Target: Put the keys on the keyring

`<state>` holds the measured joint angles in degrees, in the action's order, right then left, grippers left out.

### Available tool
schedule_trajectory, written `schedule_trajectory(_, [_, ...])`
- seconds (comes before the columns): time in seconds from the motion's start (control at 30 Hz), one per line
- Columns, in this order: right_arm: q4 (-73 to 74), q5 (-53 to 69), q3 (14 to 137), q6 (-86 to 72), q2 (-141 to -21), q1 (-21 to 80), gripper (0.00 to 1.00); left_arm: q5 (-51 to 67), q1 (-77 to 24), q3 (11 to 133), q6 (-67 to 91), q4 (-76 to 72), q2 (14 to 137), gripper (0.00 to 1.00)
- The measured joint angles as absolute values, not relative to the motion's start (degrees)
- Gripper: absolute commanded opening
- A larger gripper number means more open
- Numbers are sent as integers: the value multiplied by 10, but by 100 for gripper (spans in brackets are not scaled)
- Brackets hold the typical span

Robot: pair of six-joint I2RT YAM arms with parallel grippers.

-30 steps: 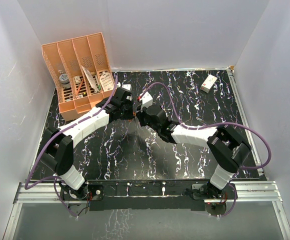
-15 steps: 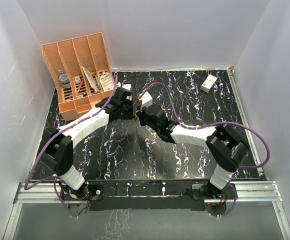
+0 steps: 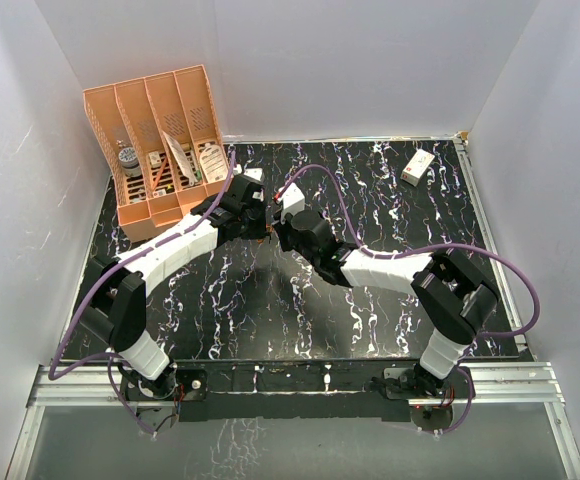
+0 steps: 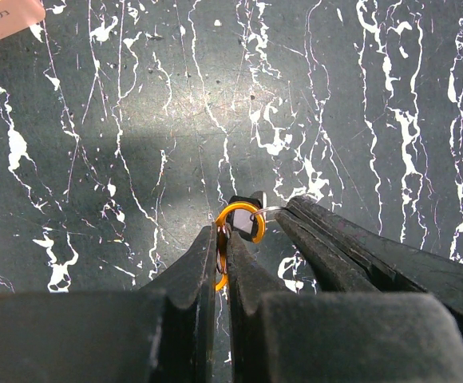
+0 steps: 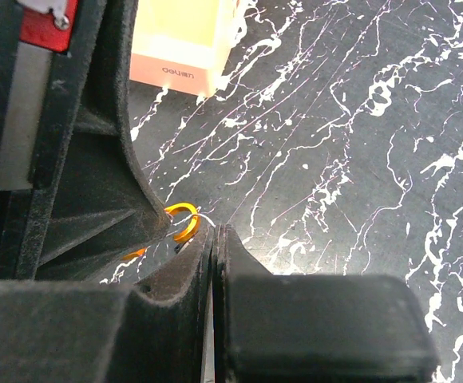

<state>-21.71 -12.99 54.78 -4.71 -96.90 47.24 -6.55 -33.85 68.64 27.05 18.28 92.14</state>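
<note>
Far L, rear corner of the black marbled table [image 3: 390,300]: orange slotted organizer [image 3: 142,218], tilted back twd the wall, w/ small items in its compartments, too small to ID. L arm runs from its base diagonally up to table centre. The left gripper [image 4: 221,239] is clenched tight – in the L wrist view its two fingers are pressed together on the lower part of the keyring [image 4: 239,206], a small yellow-orange loop whose upper arc sticks out just past the fingertips, above the table. The keys [image 4: 246,226] – a tiny dark piece w/ a silvery glint – sit right at that arc, partly inside the loop as seen from the wrist; can't tell if actually threaded on or just overlapping. A thin silvery wire sticks out from the dark piece twd the R. The right gripper [image 4: 289,209] comes in from the R, its tips meeting that wire, just beside the ring; its jaws are also pressed closed, no gap visible in the R wrist view. Whether it's really pinching the wire or the keys, can't tell – too small. In the top view both grippers meet tip to tip near table centre, just R of the organizer's front corner. R arm bends back to its base at near R. Far R, rear of table: white rectangular box [image 3: 419,166] w/ red mark, lying flat, well apart from both grippers.
</note>
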Motion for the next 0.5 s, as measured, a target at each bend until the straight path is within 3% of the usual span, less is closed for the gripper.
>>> schedule_trajectory(0.5, [-234, -149, 548, -41, -969, 473, 0, -61, -338, 686, 270, 180, 919, 0])
